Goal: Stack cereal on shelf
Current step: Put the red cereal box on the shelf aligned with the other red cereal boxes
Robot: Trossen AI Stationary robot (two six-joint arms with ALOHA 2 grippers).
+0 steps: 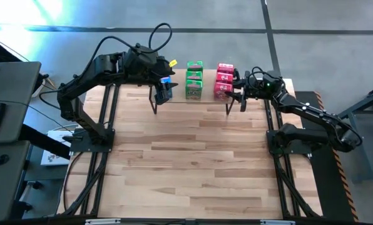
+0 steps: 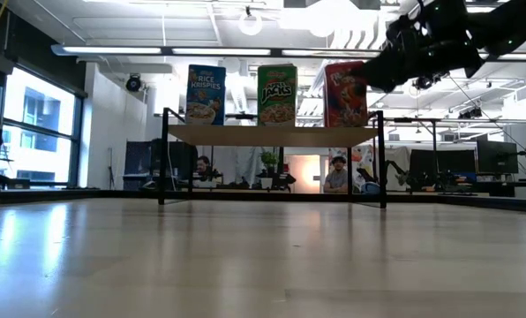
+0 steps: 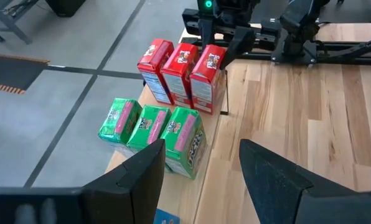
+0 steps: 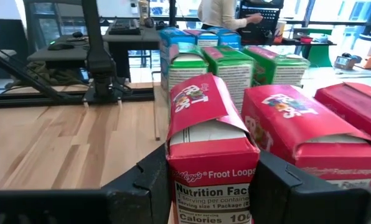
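The right pincer (image 4: pixel 213 180) is clamped on the nearest red cereal box (image 4: pixel 210 130), already standing on the shelf (image 2: pixel 272 135) beside its red row. Judged next: square it against its neighbour, then release without tipping. The left pincer (image 3: pixel 201 171) hovers apart over the blue boxes (image 1: pixel 166 84).

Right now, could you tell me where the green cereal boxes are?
The green cereal boxes stand in a row on the shelf at the table's far edge in the high view, between the blue boxes and the red boxes.
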